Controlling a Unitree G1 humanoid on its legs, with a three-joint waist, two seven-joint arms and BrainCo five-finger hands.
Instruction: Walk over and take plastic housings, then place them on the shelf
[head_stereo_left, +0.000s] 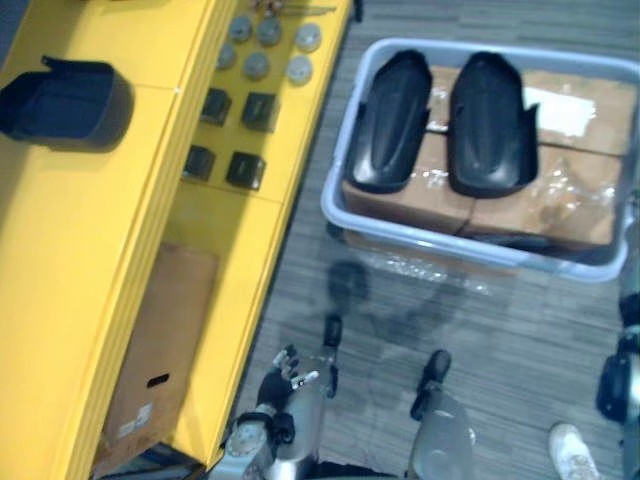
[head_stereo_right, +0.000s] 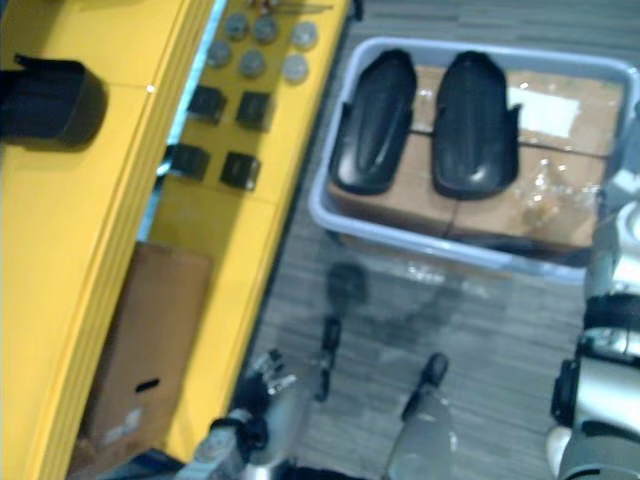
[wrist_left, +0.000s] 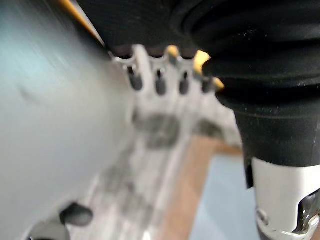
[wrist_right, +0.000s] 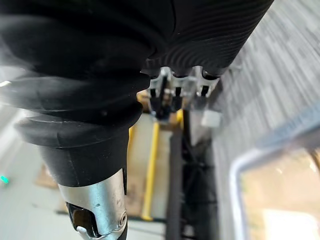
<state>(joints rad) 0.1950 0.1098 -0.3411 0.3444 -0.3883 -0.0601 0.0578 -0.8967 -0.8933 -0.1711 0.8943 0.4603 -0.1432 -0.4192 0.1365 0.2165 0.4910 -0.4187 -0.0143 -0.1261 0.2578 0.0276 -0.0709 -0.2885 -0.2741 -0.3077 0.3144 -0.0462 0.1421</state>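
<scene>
Two black plastic housings lie side by side, the left one (head_stereo_left: 390, 120) and the right one (head_stereo_left: 492, 125), on cardboard boxes inside a grey bin (head_stereo_left: 340, 192) on the floor ahead. A third black housing (head_stereo_left: 65, 100) rests on the top of the yellow shelf (head_stereo_left: 70, 260) at the far left. My left hand (head_stereo_left: 285, 375) hangs low beside the shelf, fingers relaxed and holding nothing. My right hand (wrist_right: 172, 92) hangs by the bin's near right corner, its fingers loose with nothing in them.
A lower shelf level carries small black blocks (head_stereo_left: 245, 170) and grey discs (head_stereo_left: 270, 45). A cardboard box (head_stereo_left: 155, 360) stands under the shelf. A person's white shoe (head_stereo_left: 572, 450) is at the lower right. Grey carpet lies between me and the bin.
</scene>
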